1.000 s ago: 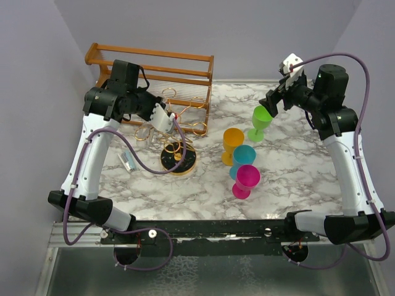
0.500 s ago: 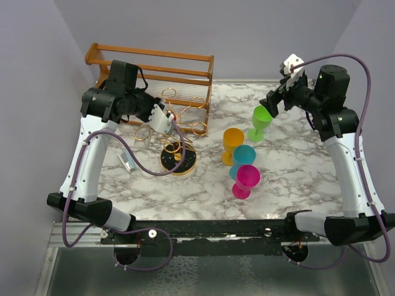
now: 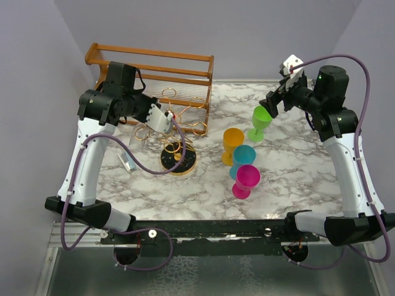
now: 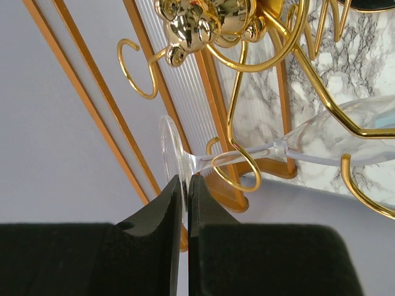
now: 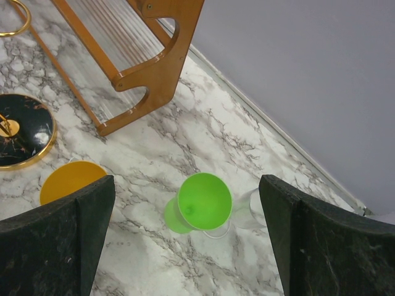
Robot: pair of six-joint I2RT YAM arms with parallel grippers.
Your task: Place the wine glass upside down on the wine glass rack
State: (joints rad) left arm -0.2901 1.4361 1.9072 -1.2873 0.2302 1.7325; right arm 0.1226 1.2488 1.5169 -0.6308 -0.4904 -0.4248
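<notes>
wine glass (image 4: 259, 150): clear, tilted sideways, stem crossing gold loop | wine glass rack (image 3: 178, 159): gold wire, black base, upright

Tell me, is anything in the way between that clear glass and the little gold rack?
Nothing visible. The left gripper pinches the wine glass by the rim of its foot, and the stem already appears to rest in a looped arm of the wine glass rack.

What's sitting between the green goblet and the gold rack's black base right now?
An orange goblet, standing upright; the top view shows it between the green goblet and the rack base.
</notes>
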